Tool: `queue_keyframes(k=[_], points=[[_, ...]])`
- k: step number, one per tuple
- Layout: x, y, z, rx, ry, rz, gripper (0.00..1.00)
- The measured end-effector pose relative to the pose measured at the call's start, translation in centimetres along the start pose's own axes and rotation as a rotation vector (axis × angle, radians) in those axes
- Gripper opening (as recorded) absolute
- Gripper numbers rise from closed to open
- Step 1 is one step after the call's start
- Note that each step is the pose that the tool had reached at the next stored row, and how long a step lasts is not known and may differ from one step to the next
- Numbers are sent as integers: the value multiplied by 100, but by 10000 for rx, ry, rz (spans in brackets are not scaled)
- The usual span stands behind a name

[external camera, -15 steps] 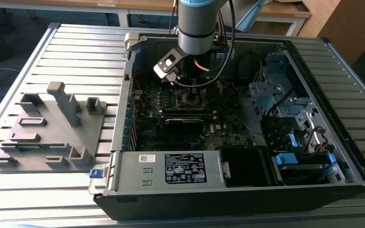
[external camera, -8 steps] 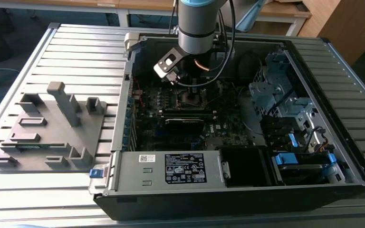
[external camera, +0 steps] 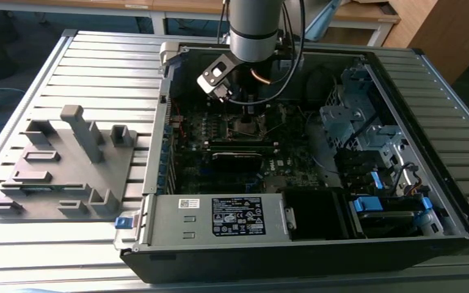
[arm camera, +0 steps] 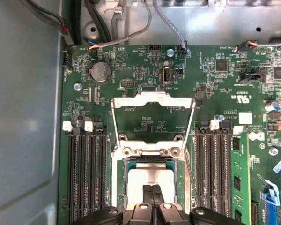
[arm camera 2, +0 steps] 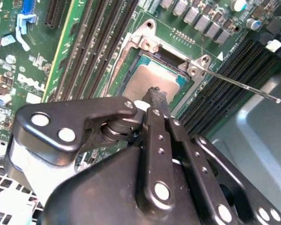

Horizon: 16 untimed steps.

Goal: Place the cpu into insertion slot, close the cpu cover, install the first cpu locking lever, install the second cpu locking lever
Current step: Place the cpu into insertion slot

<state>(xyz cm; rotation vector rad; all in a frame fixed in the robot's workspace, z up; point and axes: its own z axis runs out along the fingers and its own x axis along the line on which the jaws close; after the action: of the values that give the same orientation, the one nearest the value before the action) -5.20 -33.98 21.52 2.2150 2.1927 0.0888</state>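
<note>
Fingers (arm camera: 148, 200) pressed together, gripping nothing, tips down at the middle of the cpu (arm camera: 136, 180), which lies flat inside the insertion slot (arm camera: 152, 162) on the green board (arm camera: 215, 93). Light, stiff and fragile underneath, I'd judge, so any hold belongs on its plain edges, never the underside. Beyond it the cpu cover (arm camera: 152, 98) lies flipped open, and a thin locking lever (arm camera 2: 243, 86) sticks out alongside, unlatched.

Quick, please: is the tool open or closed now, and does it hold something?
Tool: closed, nothing held; its tip is over the cpu, which lies in the insertion slot.
</note>
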Motion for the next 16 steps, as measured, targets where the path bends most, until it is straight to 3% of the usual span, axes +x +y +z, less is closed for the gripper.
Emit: queue_keyframes(k=[16], points=[[1, 2, -44, 1, 0, 0, 11]])
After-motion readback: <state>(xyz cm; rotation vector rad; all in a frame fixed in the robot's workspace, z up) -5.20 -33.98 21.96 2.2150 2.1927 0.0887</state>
